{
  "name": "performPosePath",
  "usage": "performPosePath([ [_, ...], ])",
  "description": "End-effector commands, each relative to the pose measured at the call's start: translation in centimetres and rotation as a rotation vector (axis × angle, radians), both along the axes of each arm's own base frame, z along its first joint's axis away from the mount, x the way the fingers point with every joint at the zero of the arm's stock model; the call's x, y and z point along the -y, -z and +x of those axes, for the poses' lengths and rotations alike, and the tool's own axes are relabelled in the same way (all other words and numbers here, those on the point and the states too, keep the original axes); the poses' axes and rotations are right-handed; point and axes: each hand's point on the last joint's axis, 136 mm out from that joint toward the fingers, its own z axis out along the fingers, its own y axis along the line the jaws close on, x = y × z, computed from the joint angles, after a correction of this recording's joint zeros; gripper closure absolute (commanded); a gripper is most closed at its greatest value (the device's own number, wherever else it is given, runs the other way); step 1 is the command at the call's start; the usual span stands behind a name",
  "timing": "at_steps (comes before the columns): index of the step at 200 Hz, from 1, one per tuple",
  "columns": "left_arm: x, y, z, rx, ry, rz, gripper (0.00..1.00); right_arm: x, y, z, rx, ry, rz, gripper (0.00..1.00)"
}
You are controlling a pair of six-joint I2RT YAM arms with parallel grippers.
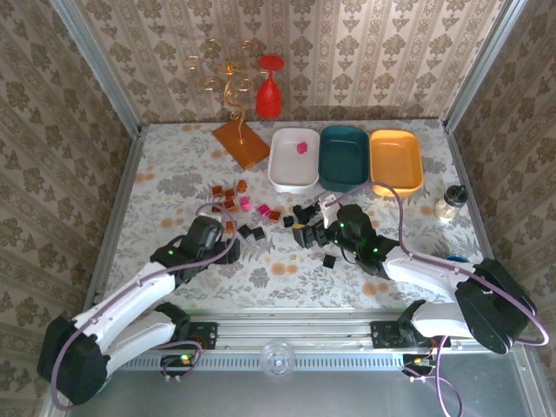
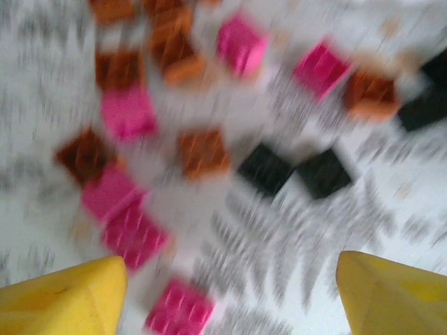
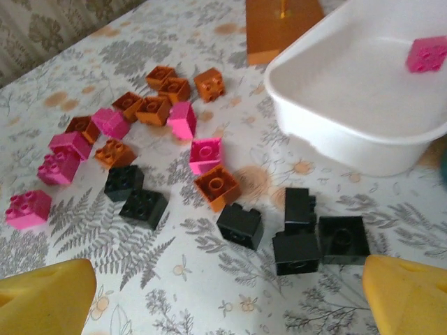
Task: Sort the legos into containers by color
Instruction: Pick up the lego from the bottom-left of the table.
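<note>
Top view, 12 o'clock = far wall.

Table: glossy cloth with a grey and tan flower print.

Three shallow plastic trays with rounded corners stand side by side, rims touching, at 12 to 1 o'clock: white tray, teal tray, orange-yellow tray. One pink brick lies in the white tray.

Loose bricks are small studded cubes of hard, shiny plastic. The orange and pink ones are scattered on the 9 o'clock side of centre. The black bricks are grouped at centre.

Left claw: the wrist picture is smeared. Blunt yellow fingertips sit in the two lower corners, spread wide with nothing between them. Pink, orange and black cubes lie ahead on the cloth. In the top view this claw is at the 6 o'clock edge of the orange and pink scatter.

Right claw: its yellow wedge tips are wide apart and empty. Black cubes lie just ahead at 12 o'clock and several orange cubes at 11. The white tray's smooth wall is at 1 o'clock, with the pink cube inside.

Other items:
- Flat orange-brown rectangular tile at 11 o'clock.
- Gold wire candle holder on the tile and red wine glass behind it.
- Small clear jar at 3 o'clock.
</note>
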Motion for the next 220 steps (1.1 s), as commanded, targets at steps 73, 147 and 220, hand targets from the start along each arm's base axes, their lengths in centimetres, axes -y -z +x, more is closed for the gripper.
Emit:
performPosePath([
  [73, 0.7, 3.4, 1.8, -0.136, -0.010, -0.002, 0.17, -1.0, -1.1, 0.3, 0.023, -0.029, 0.014, 0.00],
  [147, 2.8, 4.6, 2.0, -0.161, 0.083, 0.021, 0.29, -0.6, -0.8, 0.7, 0.017, -0.004, -0.010, 0.00],
  [220, 3.4, 5.9, 0.7, -0.221, 0.115, 0.090, 0.49, -1.0, -1.1, 0.2, 0.031, -0.038, 0.007, 0.00],
])
